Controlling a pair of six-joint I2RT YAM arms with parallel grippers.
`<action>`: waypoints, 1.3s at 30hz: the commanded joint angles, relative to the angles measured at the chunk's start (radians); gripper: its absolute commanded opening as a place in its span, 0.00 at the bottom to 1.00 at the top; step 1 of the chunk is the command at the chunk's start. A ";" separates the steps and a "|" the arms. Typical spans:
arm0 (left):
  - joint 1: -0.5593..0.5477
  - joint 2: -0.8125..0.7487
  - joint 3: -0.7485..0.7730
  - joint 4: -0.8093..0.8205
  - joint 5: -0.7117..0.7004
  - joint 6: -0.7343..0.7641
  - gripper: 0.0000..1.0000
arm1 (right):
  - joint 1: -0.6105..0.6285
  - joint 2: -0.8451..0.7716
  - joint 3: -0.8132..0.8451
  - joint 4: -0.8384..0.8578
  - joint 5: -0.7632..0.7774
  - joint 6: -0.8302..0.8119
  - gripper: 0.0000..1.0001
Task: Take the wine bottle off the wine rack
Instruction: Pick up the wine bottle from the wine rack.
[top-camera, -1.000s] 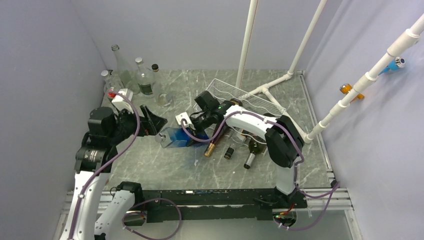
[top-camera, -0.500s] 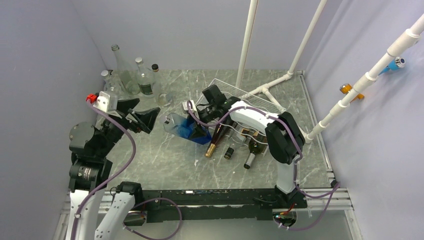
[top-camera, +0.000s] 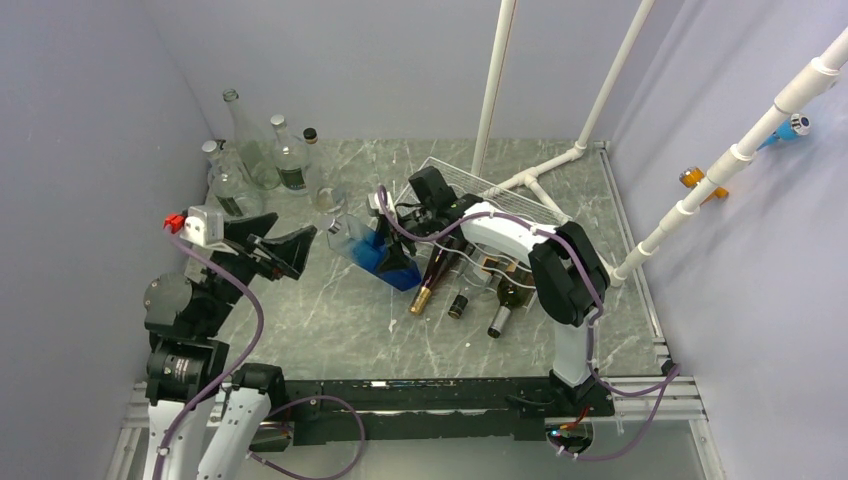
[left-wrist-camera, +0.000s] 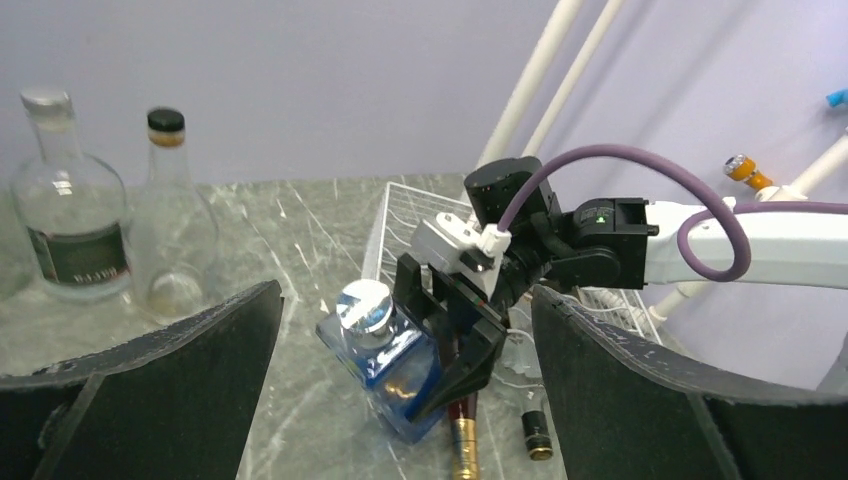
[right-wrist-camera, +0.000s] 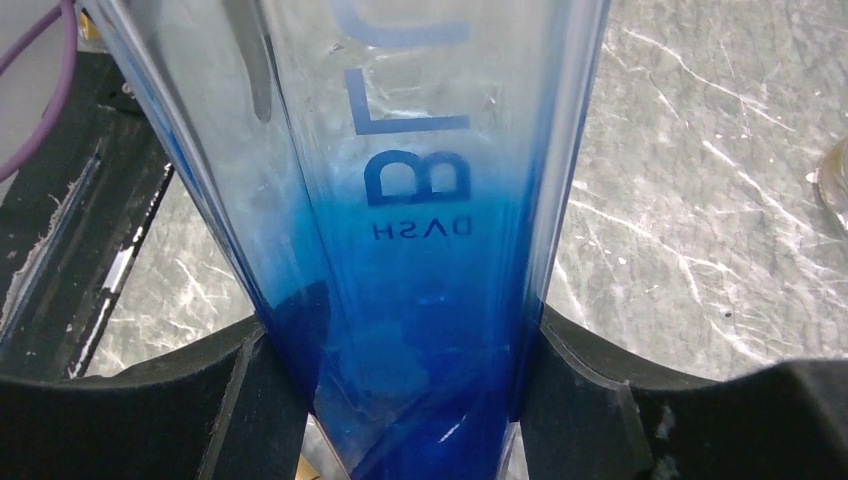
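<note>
The wine bottle (top-camera: 375, 252) is blue, square-sided glass with a silver cap. It hangs tilted over the table, cap up and to the left, just left of the white wire wine rack (top-camera: 500, 195). My right gripper (top-camera: 405, 240) is shut on its lower body. In the right wrist view the blue glass (right-wrist-camera: 420, 200) fills the space between both black fingers (right-wrist-camera: 250, 390), right gripper (right-wrist-camera: 410, 400). My left gripper (top-camera: 293, 252) stands wide open to the bottle's left, apart from it. In the left wrist view the bottle (left-wrist-camera: 400, 365) sits between the spread jaws, left gripper (left-wrist-camera: 405, 300).
A dark bottle with a gold foil neck (top-camera: 430, 282), a green bottle (top-camera: 508, 300) and a black-capped one (top-camera: 459, 306) lie at the rack's front. Several clear glass bottles (top-camera: 255, 150) stand at the back left. White plastic pipes (top-camera: 495, 90) rise behind the rack.
The right gripper has turned the tilted blue bottle a little, cap up, and drawn it back toward the rack. The left arm has moved up, still open.
</note>
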 joint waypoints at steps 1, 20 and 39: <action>0.000 -0.019 -0.048 0.032 -0.018 -0.125 0.99 | -0.012 -0.023 0.013 0.164 -0.113 0.102 0.00; -0.174 0.127 -0.144 0.110 -0.186 -0.315 1.00 | -0.016 -0.014 0.002 0.244 -0.118 0.245 0.00; -0.493 0.447 0.056 -0.119 -0.686 -0.469 1.00 | -0.016 -0.011 0.000 0.271 -0.119 0.256 0.00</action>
